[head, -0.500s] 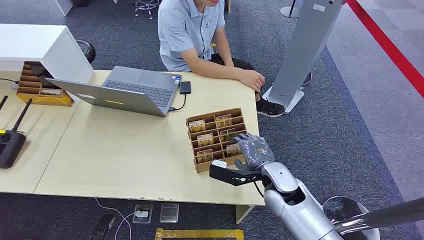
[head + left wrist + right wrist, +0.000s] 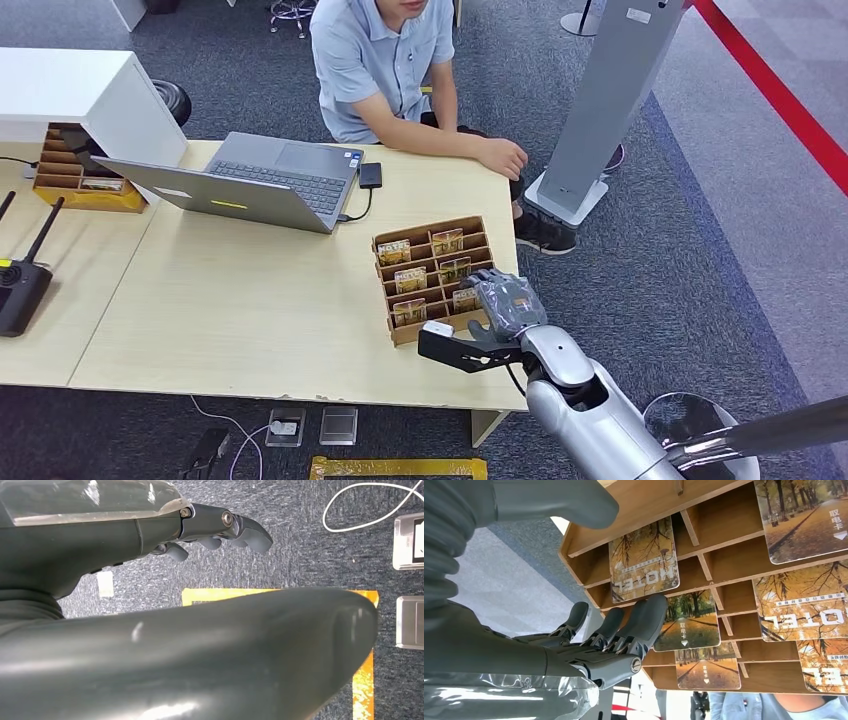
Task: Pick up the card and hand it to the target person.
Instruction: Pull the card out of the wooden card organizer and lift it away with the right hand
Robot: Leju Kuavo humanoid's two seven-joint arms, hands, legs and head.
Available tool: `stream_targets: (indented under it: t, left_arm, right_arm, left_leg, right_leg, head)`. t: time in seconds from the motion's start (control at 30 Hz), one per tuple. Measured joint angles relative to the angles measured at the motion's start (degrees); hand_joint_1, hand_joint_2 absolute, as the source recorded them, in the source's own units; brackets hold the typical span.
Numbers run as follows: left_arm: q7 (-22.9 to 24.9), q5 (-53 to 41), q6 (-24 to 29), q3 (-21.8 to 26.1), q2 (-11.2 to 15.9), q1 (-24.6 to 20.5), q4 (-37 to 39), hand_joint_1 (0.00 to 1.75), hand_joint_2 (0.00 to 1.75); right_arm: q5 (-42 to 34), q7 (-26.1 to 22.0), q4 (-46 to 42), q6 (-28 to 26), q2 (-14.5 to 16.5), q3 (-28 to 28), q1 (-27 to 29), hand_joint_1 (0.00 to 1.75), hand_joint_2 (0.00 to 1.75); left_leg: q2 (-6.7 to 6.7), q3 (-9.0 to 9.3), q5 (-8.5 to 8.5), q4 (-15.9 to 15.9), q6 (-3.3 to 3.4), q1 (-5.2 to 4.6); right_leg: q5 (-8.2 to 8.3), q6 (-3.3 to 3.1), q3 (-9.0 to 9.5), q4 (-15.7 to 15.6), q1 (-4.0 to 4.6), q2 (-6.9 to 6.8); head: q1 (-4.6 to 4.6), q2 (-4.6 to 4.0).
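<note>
Inspector: Where is the card [image 2: 644, 560]?

Assessor: In the wooden rack [image 2: 436, 276], in the slot nearest the table's right edge, at nine o'clock from the right hand [image 2: 505, 303].

Inspector: Handling?

Assessor: Judged thin, light, stiff and glossy, so slippery. Pinch its exposed upper edge.

Inspector: Fingers?

Assessor: Right fingers [image 2: 646, 620] apart, tips at the card, clamping nothing. Left hand [image 2: 220, 527] hangs loosely curled, empty. The person [image 2: 385, 65] sits at eleven o'clock.

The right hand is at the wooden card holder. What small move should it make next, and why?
Probably close the fingers on the nearest card. The right hand is already at the card holder, fingertips at that card's upper edge with the thumb apart, and nothing is held yet.
</note>
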Motion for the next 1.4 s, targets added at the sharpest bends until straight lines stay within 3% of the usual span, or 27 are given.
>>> stream_targets:
  t: [0.2, 0.3, 0.43, 0.7, 0.83, 0.97, 1.4]
  left_arm:
    - [0.00, -0.22, 0.00, 0.01, 0.00, -0.01, 0.00, 0.00, 0.00]
    - [0.00, -0.32, 0.00, 0.02, 0.00, -0.01, 0.00, 0.00, 0.00]
    - [0.00, -0.41, 0.00, 0.02, 0.00, -0.01, 0.00, 0.00, 0.00]
    - [-0.01, -0.77, -0.02, 0.04, 0.03, -0.02, 0.00, 0.00, 0.00]
    - [-0.02, -0.81, -0.03, 0.04, 0.04, -0.01, 0.00, 0.00, 0.00]
    - [-0.03, -0.88, -0.03, 0.05, 0.04, -0.01, 0.00, 0.00, 1.75]
    - [-1.14, -1.98, -0.99, 0.10, 0.07, 0.00, 0.00, 0.00, 1.75]
  right_arm:
    - [-0.18, 0.00, 0.21, -0.15, 0.10, 0.01, -0.07, 1.02, 1.75]
    - [-0.34, 0.00, 0.37, -0.15, 0.11, 0.02, -0.07, 1.02, 1.75]
    - [-0.39, 0.00, 0.44, -0.15, 0.11, 0.02, -0.07, 1.27, 1.75]
    - [-0.42, -0.03, 0.66, -0.15, 0.16, 0.02, -0.13, 1.35, 1.75]
    - [-0.42, -0.05, 0.82, -0.17, 0.25, 0.02, -0.22, 1.48, 1.75]
    - [-0.42, -0.09, 0.92, -0.22, 0.36, 0.03, -0.36, 1.55, 1.75]
    - [-3.34, -0.76, 1.11, -0.09, 0.44, -0.13, -0.96, 1.55, 1.75]
  left_leg:
    - [0.00, 0.01, 0.00, 0.00, 0.00, 0.00]
    - [0.00, 0.00, 0.00, 0.00, 0.00, 0.00]
    - [0.00, 0.00, 0.00, 0.00, 0.00, 0.00]
    - [0.00, 0.00, 0.00, 0.00, 0.00, 0.00]
    - [0.00, 0.01, 0.00, 0.00, 0.00, 0.00]
    - [0.00, 0.01, 0.00, 0.00, 0.00, 0.00]
    - [0.00, 0.01, 0.00, 0.00, 0.00, 0.00]
  right_leg:
    - [0.00, 0.00, 0.01, 0.00, 0.00, 0.00]
    - [0.00, 0.00, 0.00, 0.00, 0.00, 0.00]
    - [0.00, 0.00, 0.00, 0.00, 0.00, 0.00]
    - [0.00, 0.00, 0.00, 0.00, 0.00, 0.00]
    - [0.00, 0.00, 0.01, 0.00, 0.00, 0.00]
    - [0.00, 0.00, 0.01, 0.00, 0.00, 0.00]
    - [0.00, 0.00, 0.00, 0.00, 0.00, 0.00]
  head:
    - [0.01, 0.01]
    - [0.01, 0.01]
    - [0.00, 0.01]
    - [0.00, 0.01]
    - [0.01, 0.00]
    - [0.01, 0.00]
    - [0.00, 0.01]
